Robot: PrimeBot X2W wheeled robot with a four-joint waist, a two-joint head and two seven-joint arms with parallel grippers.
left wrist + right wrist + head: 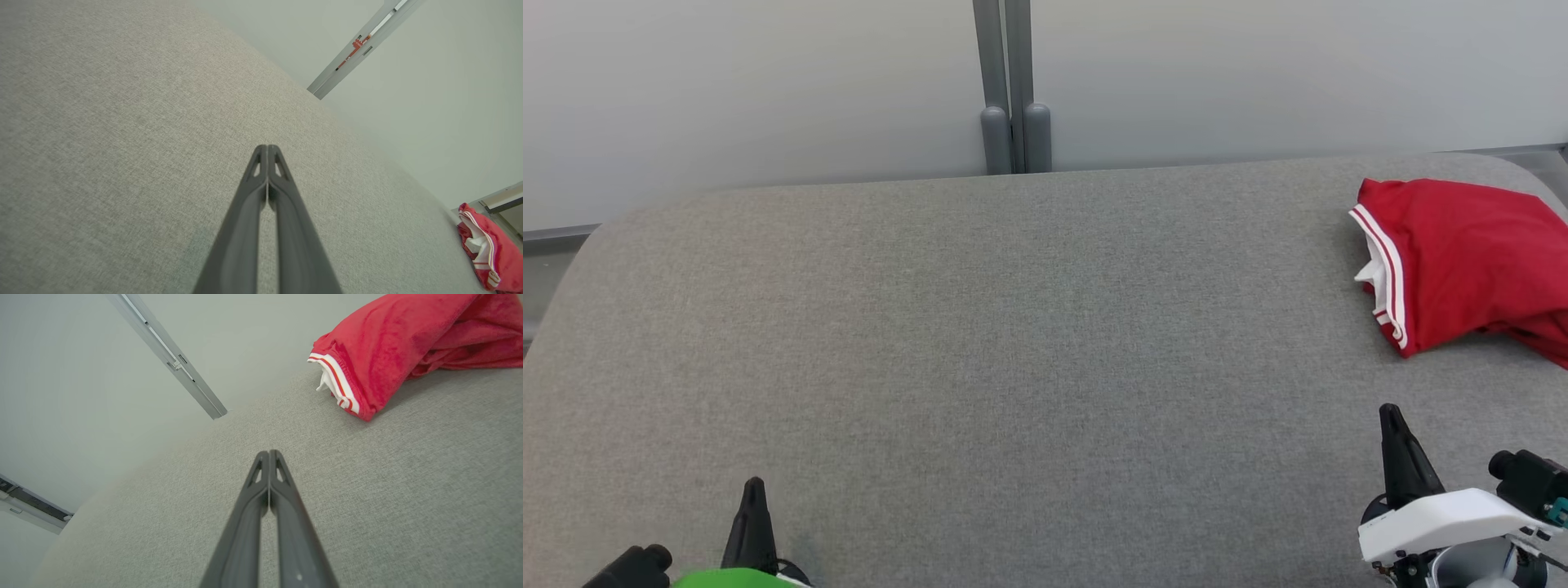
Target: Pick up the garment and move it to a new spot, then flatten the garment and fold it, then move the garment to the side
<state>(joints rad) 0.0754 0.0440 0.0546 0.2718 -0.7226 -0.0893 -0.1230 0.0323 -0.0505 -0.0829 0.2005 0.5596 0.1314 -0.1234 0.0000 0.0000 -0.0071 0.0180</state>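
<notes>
i count one garment (1462, 261) on my screens: a red piece with white stripes along one edge. it lies crumpled and loosely doubled over at the far right of the grey padded surface (1013, 343), running past the right edge of the head view. i have two grippers in sight. the left gripper (754, 490) sits at the lower left, its two fingers pressed together and empty, well apart from the garment. the right gripper (1390, 416) sits at the lower right, its two fingers also pressed together and empty, nearer the garment but not touching it. two grey posts (1015, 122) stand side by side against the back wall.
</notes>
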